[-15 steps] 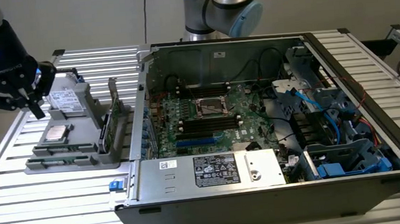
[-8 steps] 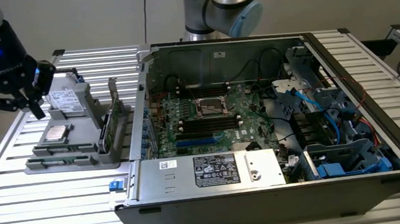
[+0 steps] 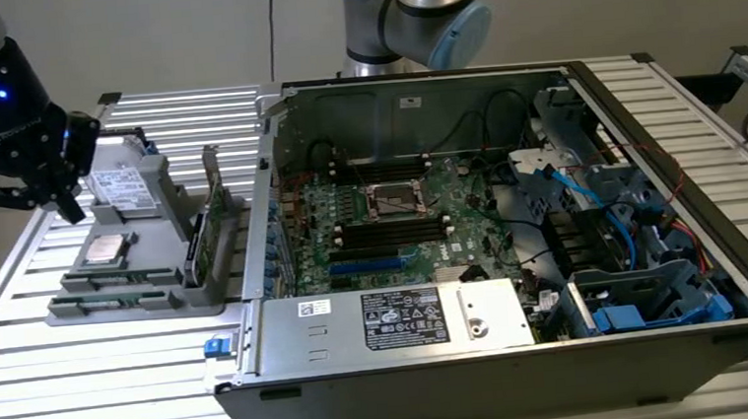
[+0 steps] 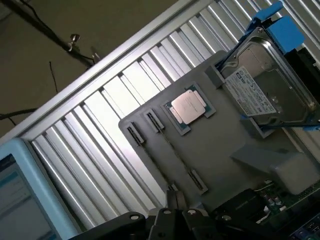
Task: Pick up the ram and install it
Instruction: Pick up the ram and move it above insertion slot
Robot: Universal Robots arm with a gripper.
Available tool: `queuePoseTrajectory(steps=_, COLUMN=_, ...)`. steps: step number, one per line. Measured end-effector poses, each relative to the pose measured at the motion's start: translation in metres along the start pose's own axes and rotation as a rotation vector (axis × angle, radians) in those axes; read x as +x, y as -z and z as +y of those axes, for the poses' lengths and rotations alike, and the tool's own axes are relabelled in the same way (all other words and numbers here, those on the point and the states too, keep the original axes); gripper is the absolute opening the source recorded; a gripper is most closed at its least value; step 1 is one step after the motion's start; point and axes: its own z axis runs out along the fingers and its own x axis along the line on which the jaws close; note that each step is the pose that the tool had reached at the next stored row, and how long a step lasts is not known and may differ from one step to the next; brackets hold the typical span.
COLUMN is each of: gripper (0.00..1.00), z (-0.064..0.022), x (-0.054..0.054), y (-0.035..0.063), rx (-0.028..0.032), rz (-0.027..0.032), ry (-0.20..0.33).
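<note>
- Apparently the ram (image 3: pixel 120 303) is the thin dark strip in the front holder row of the tray (image 4: pixel 215 155), on the table (image 3: pixel 123 385). It is too slim to be sure of.
- One risk is the green card (image 3: pixel 212 216), which stands upright just beside those holders. A careless sweep could knock it or take it by mistake.
- Another is the processor chip (image 3: pixel 103 250), which lies loose just beyond the holders. A glancing touch would likely shift it.
- Above the tray's near side hangs the hand (image 3: pixel 30 189), fingers closed together and nothing visible between them. Lowered like that, it would probably strike the stick's edge rather than straddle it.
- The computer case (image 3: pixel 358 369) raises a wall between the tray and the motherboard (image 3: pixel 453 204). A stick carried low could clip that wall or snag the cables over the board.
- Counted near to far:
  - two ram strips that I can make out
  - two holder rows
  - one processor chip
  - one green card
  - one hard drive (image 3: pixel 123 188)
  - one tray
  - one case
  - one hand
</note>
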Motion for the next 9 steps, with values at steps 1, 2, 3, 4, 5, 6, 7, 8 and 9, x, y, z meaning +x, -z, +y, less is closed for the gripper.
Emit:
queuePoseTrajectory(steps=1, gripper=0.11, z=0.0000, x=0.0000, y=0.0000, rx=0.0026, rz=-0.0010, ry=0.016)
queuePoseTrajectory(steps=2, gripper=0.11, z=0.0000, x=-0.0001, y=0.0000, rx=0.0047, rz=-0.0018, ry=0.034)
queuePoseTrajectory(steps=3, gripper=0.11, z=0.0000, x=-0.0001, y=0.0000, rx=0.0070, rz=-0.0026, ry=0.051)
queuePoseTrajectory(steps=4, gripper=0.11, z=0.0000, x=-0.0001, y=0.0000, rx=0.0088, rz=-0.0033, ry=0.068)
queuePoseTrajectory(steps=5, gripper=0.11, z=-0.0001, x=0.0000, y=0.0000, rx=0.0104, rz=-0.0037, ry=0.088)
queuePoseTrajectory(steps=6, gripper=0.11, z=-0.0001, x=0.0000, y=-0.0001, rx=0.0115, rz=-0.0039, ry=0.105)
queuePoseTrajectory(steps=7, gripper=0.11, z=-0.0001, x=0.0000, y=0.0000, rx=0.0121, rz=-0.0035, ry=0.125)
queuePoseTrajectory(steps=8, gripper=0.11, z=0.0000, x=0.0000, y=0.0000, rx=0.0125, rz=-0.0030, ry=0.142)
queuePoseTrajectory(steps=9, gripper=0.11, z=0.0000, x=0.0001, y=0.0000, rx=0.0129, rz=-0.0025, ry=0.161)
